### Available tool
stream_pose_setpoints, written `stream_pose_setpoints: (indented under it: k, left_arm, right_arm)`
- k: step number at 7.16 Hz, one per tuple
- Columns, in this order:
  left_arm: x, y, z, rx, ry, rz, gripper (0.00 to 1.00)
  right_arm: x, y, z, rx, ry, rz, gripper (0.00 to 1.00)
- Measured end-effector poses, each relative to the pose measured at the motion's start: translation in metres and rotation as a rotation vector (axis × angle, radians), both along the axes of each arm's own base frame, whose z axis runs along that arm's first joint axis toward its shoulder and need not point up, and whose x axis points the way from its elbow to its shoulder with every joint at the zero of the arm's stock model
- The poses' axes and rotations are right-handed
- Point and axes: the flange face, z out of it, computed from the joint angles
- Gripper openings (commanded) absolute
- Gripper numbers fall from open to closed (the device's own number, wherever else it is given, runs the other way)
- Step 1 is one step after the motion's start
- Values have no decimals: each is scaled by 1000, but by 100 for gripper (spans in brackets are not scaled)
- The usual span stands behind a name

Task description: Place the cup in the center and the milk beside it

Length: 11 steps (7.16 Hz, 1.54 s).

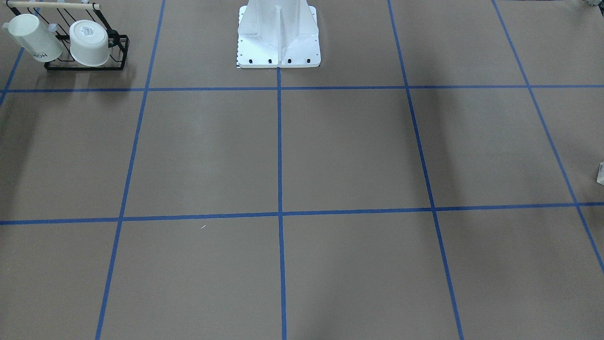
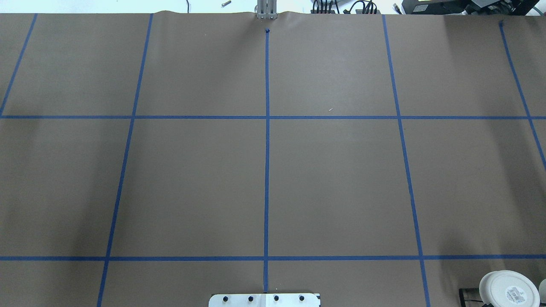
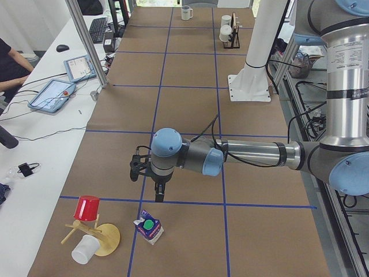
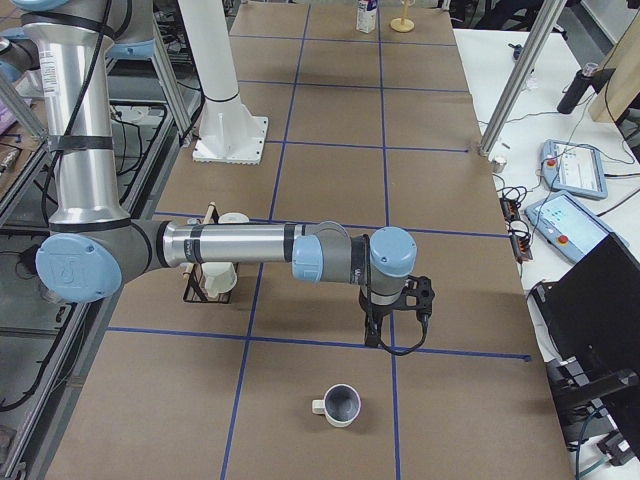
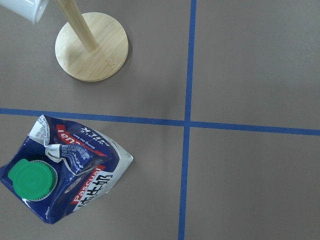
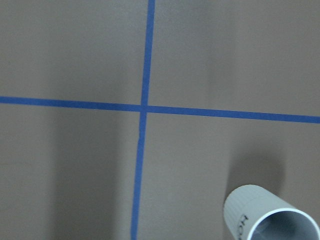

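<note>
The milk (image 3: 149,227) stands slightly tilted near the table's left end, seen from above in the left wrist view (image 5: 60,175). My left gripper (image 3: 157,196) hangs above a tape crossing just beyond it; I cannot tell whether it is open or shut. The cup (image 4: 340,405) stands upright at the table's right end and shows at the corner of the right wrist view (image 6: 272,215). My right gripper (image 4: 388,338) hangs above the tape beside it, state unclear. The center (image 1: 280,214) tape crossing, also in the overhead view (image 2: 267,117), is bare.
A bamboo mug tree (image 3: 95,234) with a red cup and a white cup stands left of the milk; its base (image 5: 91,46) shows in the left wrist view. A black rack (image 1: 85,63) holds two white mugs near the robot base (image 1: 278,42). Tablets lie on the side table.
</note>
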Motion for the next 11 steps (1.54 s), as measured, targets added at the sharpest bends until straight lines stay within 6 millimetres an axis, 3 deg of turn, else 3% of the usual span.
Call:
stream_pose_setpoints:
  k: [4,7,11]
  left_arm:
    - [0,-3,-8,18,1,0,98]
    - [0,-4,-10,24,2,1,98]
    - [1,-5,-11,28,3,2,98]
  right_arm:
    - [48,19,87,91,28,-131,100]
    - [52,25,147,114,16,-135,100]
    - [50,32,172,89,-7,-134,100]
